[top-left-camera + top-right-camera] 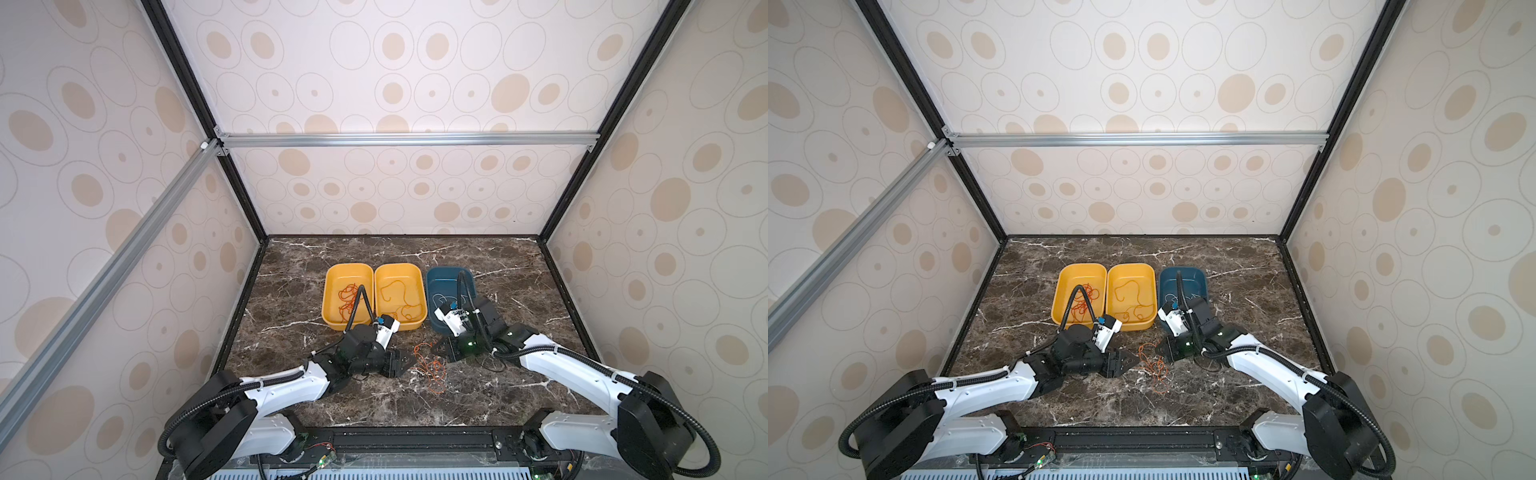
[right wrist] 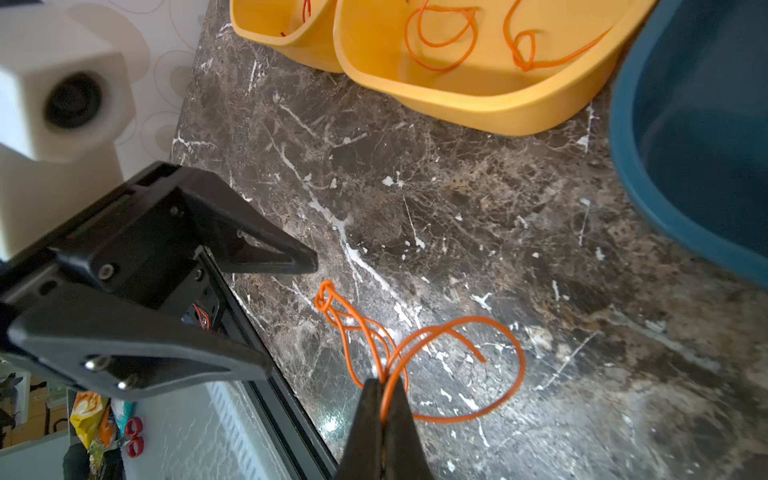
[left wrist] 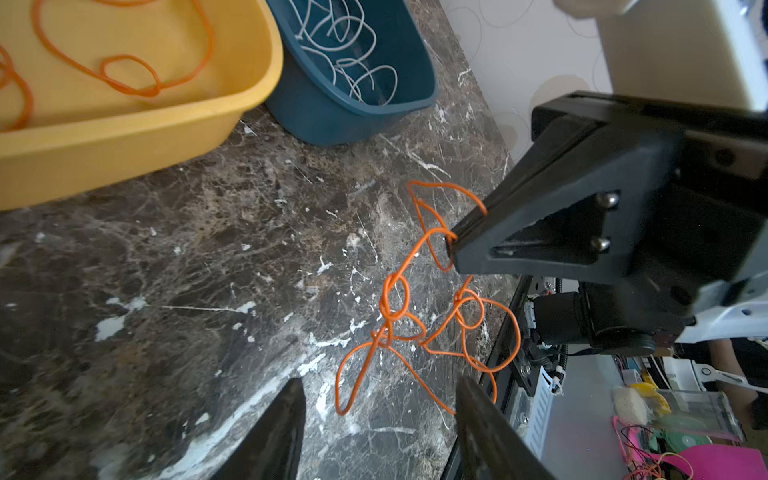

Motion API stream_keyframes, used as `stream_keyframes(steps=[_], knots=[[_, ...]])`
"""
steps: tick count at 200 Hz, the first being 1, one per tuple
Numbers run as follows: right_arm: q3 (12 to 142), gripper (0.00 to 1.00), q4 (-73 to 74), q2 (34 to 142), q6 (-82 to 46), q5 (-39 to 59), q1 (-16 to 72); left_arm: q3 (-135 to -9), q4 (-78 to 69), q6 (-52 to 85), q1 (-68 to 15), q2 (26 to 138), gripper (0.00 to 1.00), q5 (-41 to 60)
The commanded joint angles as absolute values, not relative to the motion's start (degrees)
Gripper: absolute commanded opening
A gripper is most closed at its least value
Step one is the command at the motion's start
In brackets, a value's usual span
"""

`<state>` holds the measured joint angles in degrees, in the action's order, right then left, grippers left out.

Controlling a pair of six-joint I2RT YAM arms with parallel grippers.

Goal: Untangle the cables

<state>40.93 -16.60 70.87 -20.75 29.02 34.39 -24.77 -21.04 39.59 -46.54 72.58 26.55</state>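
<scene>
right fingers (image 2: 384, 399): closed, pinching one strand of the orange cable (image 2: 415, 345); the same grip shows in the left wrist view.
left fingers (image 3: 291, 407): open, holding nothing, standing apart just beside the lower loops.
orange cable, place: a small knotted bundle hanging from the right fingers between the two arms, in front of the trays, visible in both top views (image 1: 430, 365) (image 1: 1154, 365).
trays: two yellow trays (image 1: 349, 270) (image 1: 399, 268) with red and orange cables, and a blue tray (image 1: 449, 270) with white ones, all well apart from the bundle.
risk, tightening: i count at least two small knots; a pull from the wrong strand would probably draw them tighter instead of opening them.
risk, slipping: the strand is very thin and smooth, so it may slide out of the closed fingers under tension.
risk, wrong catch: the loops lie close together, so the left fingers may close on two strands, or on none.
risk, edge: the bundle hangs near the front edge of the counter; if released while springy, it could jump over it.
</scene>
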Motion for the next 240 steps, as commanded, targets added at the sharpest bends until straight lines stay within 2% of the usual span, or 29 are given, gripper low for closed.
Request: stream_keyframes(steps=[1,62,97,166,214,240], knots=[[42.19,0.00,-15.56,70.99,-21.73,31.28,34.78,-24.68,-26.23,39.62,-47.19,74.10,0.53,27.51],[41.75,0.00,-15.46,70.38,-22.34,30.66,34.79,-24.31,-25.96,39.36,-47.29,76.20,0.29,27.77],[41.70,0.00,-16.25,70.47,-22.35,28.43,34.76,-23.54,-23.69,38.96,-47.24,73.39,0.00,25.02],[42.18,0.00,-24.53,68.25,-22.54,10.24,34.48,-24.32,-11.41,37.90,-46.61,66.46,0.00,16.55],[42.94,0.00,-30.30,65.45,-21.91,-3.27,34.40,-24.87,-2.84,38.12,-43.07,58.45,0.00,12.20],[43.84,0.02,-32.30,65.14,-21.88,-7.07,34.36,-25.78,1.47,37.23,-40.65,54.29,0.00,11.06]])
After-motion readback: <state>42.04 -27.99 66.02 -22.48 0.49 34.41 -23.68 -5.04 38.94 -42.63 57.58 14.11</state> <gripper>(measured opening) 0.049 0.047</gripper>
